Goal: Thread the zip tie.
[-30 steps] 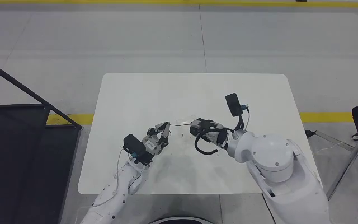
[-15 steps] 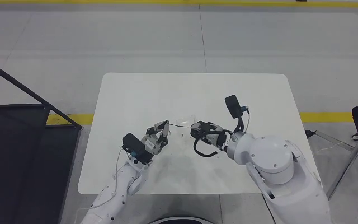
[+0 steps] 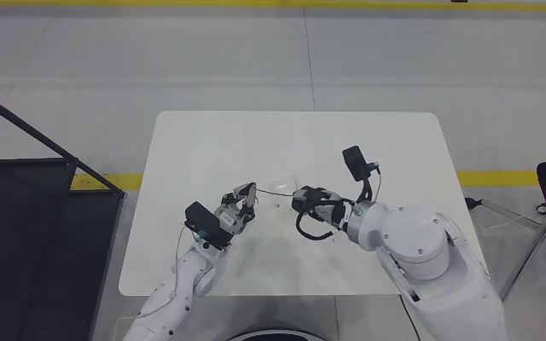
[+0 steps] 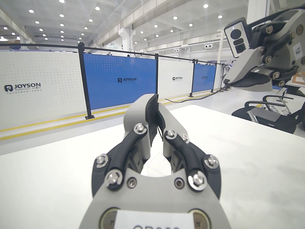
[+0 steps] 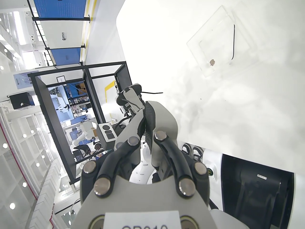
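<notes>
A white table (image 3: pixel 196 153) stands on a grey hall floor (image 3: pixel 256 60) marked with yellow lines, and a clear plastic tray (image 5: pixel 207 36) lies near the table's middle. Above the tabletop the left gripper (image 4: pixel 155 98) and right gripper (image 5: pixel 146 107) face each other. The right one is pinched tight on the thin black zip tie (image 3: pixel 273 194) reaching across between them, the left one on a separate short black piece, near the tray.

Blue-white fence panels (image 4: pixel 119 77) border the grey floor (image 3: pixel 256 60).

- Left gripper (image 3: pixel 245 194), left of centre in the top view, fingers pressed together (pads meeting at the tips).
- Right gripper (image 3: pixel 296 199), just right of centre, likewise closed, facing it.
</notes>
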`<action>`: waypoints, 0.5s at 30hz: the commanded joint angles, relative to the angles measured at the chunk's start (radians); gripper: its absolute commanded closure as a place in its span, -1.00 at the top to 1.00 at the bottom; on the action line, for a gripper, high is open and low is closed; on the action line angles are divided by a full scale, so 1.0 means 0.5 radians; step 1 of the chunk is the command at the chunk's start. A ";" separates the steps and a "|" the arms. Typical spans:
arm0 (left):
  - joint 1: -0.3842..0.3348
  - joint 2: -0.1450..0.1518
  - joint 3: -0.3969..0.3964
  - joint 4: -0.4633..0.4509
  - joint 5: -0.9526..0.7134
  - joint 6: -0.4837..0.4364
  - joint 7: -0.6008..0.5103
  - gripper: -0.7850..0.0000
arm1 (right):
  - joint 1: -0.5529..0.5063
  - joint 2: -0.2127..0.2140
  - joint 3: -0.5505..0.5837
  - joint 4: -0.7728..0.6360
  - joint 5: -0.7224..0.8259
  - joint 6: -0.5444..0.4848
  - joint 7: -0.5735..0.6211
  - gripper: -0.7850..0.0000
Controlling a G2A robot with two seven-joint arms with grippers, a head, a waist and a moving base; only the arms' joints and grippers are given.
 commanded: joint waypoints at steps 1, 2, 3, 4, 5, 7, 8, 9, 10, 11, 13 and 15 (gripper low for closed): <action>0.000 0.000 0.000 0.000 0.000 0.000 0.000 -1.00 | -0.001 0.000 -0.001 0.000 0.009 0.000 -0.009 -1.00; 0.000 0.000 0.000 0.000 0.000 0.000 0.000 -1.00 | 0.000 0.001 -0.003 0.002 0.011 0.000 -0.011 -1.00; 0.000 0.000 0.000 0.000 0.000 0.000 0.000 -1.00 | 0.002 0.001 -0.004 0.005 0.013 0.000 -0.010 -1.00; 0.000 0.000 0.000 0.000 0.000 0.000 0.000 -1.00 | 0.007 0.002 -0.006 0.009 0.016 0.000 -0.011 -1.00; 0.000 0.000 0.000 0.000 0.000 0.000 0.000 -1.00 | 0.012 0.002 -0.008 0.014 0.018 0.000 -0.014 -1.00; 0.000 0.000 0.000 0.000 0.000 0.000 0.000 -1.00 | 0.022 0.001 -0.011 0.030 0.031 0.000 -0.019 -1.00; 0.000 0.000 0.000 0.000 0.000 0.000 0.000 -1.00 | 0.028 0.000 -0.011 0.039 0.039 0.000 -0.022 -1.00; 0.000 0.000 0.000 0.000 0.000 0.000 0.000 -1.00 | 0.034 -0.001 -0.012 0.046 0.048 0.000 -0.025 -1.00; 0.000 0.000 0.000 0.000 0.000 0.000 0.000 -1.00 | 0.040 -0.001 -0.014 0.051 0.054 0.000 -0.029 -1.00; 0.000 0.000 0.000 0.000 0.000 0.000 0.000 -1.00 | 0.044 -0.002 -0.016 0.057 0.060 0.000 -0.030 -1.00; 0.000 0.000 0.000 0.000 0.000 0.000 0.000 -1.00 | 0.052 -0.002 -0.021 0.063 0.067 0.000 -0.035 -1.00; 0.000 0.000 0.000 0.000 0.000 0.000 0.000 -1.00 | 0.056 -0.001 -0.023 0.069 0.079 0.000 -0.040 -1.00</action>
